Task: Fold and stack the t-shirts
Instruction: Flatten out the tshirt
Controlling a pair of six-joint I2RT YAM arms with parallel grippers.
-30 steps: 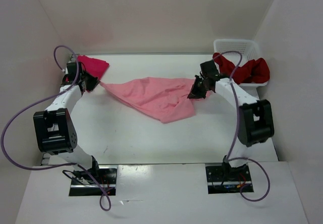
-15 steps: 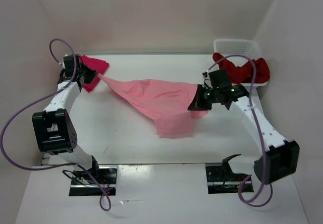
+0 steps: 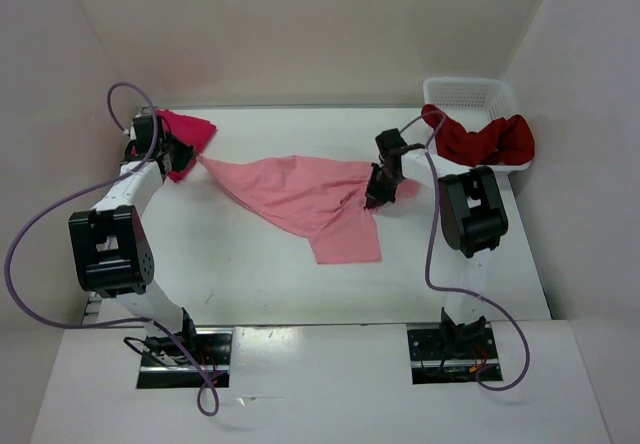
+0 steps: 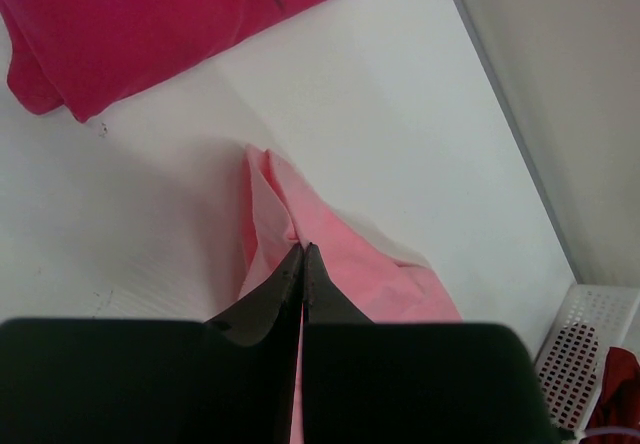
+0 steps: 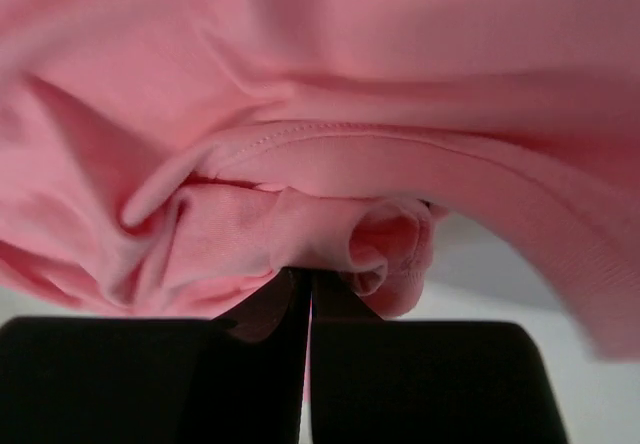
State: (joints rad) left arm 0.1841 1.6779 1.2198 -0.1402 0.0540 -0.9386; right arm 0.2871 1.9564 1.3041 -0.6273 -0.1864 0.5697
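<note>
The light pink t-shirt [image 3: 305,196] is clamped at one end by the left jaws and at the other by the right jaws, over the desk [image 3: 240,264].

White table [image 3: 240,274] — light pink t-shirt [image 3: 300,196] mid-table, crimson-pink t-shirt [image 3: 188,129] far left, mesh basket [image 3: 470,91] far right
</note>
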